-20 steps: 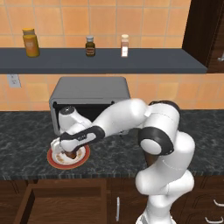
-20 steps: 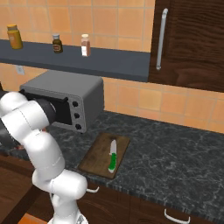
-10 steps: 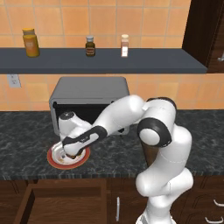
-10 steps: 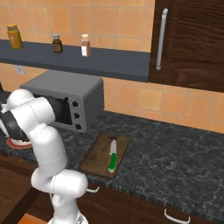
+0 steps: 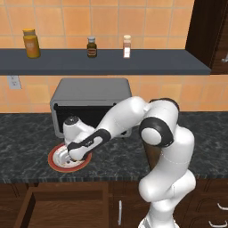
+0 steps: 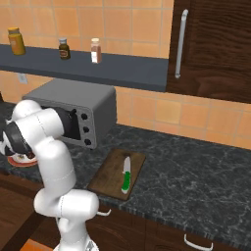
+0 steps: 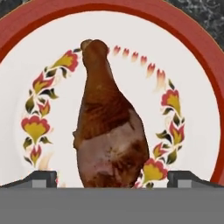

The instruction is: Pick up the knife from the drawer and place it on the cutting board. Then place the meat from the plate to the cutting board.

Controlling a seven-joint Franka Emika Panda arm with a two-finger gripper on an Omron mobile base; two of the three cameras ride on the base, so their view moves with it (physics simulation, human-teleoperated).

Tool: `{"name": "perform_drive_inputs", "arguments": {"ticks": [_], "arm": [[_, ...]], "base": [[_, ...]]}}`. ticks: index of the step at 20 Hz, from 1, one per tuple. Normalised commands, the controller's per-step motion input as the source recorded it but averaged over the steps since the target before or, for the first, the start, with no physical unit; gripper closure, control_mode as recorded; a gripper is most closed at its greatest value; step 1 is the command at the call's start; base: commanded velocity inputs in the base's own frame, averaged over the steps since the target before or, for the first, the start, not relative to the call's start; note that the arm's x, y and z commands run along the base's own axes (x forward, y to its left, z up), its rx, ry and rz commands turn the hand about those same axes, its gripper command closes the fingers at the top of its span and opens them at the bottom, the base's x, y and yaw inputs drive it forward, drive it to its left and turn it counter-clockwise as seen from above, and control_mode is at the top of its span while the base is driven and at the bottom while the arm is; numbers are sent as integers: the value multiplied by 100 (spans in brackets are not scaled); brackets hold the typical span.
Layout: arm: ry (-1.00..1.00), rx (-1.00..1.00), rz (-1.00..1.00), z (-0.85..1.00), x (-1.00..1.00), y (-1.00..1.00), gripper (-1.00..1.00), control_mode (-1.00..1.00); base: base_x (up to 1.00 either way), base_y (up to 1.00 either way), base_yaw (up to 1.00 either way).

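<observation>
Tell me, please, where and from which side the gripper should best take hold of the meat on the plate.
Probably across the thick, paler end of the meat, from straight above. It lies flat on the plate, tapering away, and the open gripper already has a fingertip on each side of that end.

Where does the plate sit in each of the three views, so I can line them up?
Left base view: the plate lies on the counter at lower left, in front of the microwave, partly under the robot's hand.
Right base view: its red rim peeks out at the far left edge, beside the arm.
Hand view: the plate spans the frame, with the meat on its centre.
Shared landmark for the base views: the microwave.
</observation>
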Motion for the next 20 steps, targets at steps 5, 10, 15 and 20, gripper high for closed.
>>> {"name": "perform_drive_inputs", "arguments": {"ticks": [5, 10, 15, 20], "arm": [[1, -3, 0, -46, 14, 2, 100, -100], [-2, -8, 0, -23, 22, 24, 100, -100], [-2, 0, 0, 4, 0, 0, 100, -100], [-9, 0, 0, 37, -36, -22, 100, -100]], "base": [[0, 0, 0], [0, 0, 0], [0, 0, 0], [0, 0, 0]]}}
